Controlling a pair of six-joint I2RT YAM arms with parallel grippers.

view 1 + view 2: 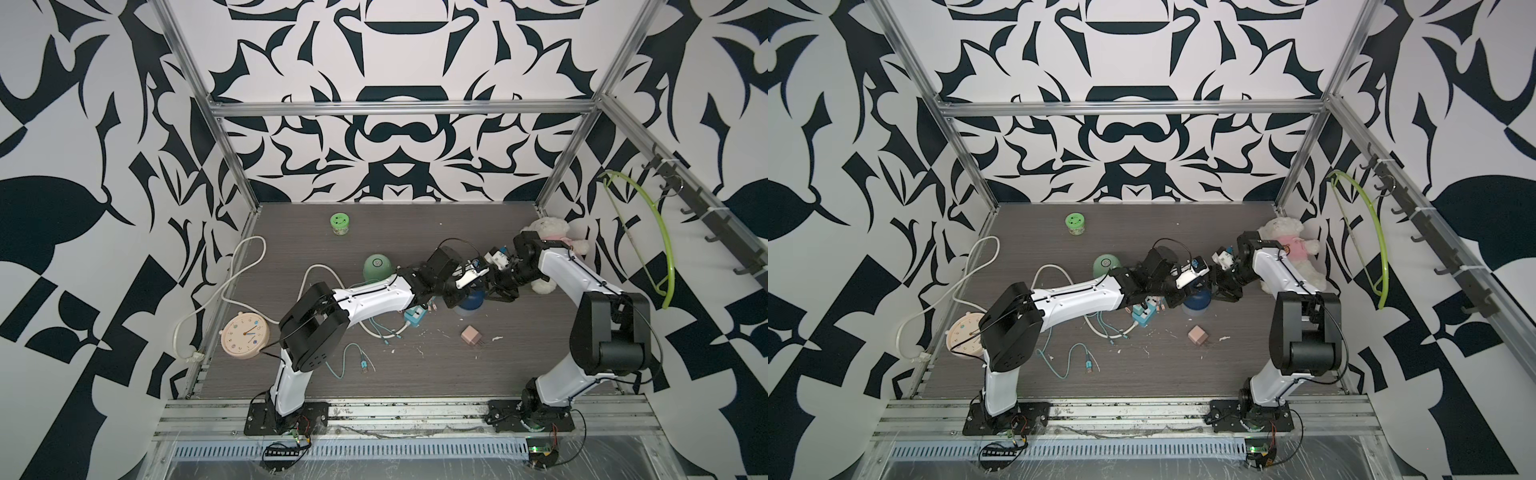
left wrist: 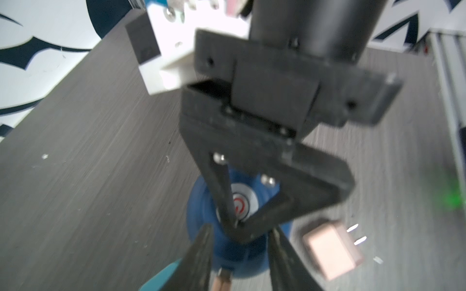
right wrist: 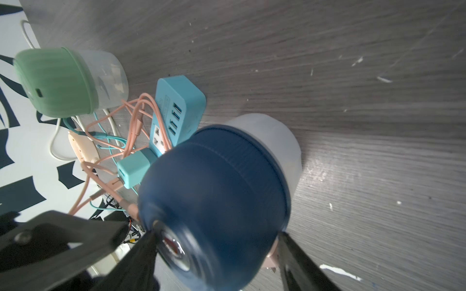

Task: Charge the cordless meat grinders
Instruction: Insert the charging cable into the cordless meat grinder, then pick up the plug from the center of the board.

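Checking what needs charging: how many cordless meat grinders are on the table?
2. The mint green grinder stands left of the table's centre; the dark blue grinder stands mid-table beside the teal power strip. More could sit out of sight.

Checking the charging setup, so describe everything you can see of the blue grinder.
The blue grinder has a dark blue ribbed plastic dome, a round silver button with a red mark, and a frosted clear base. It stands on the table beside the teal power strip. The right gripper clasps the dome; a pink plug meets its side.
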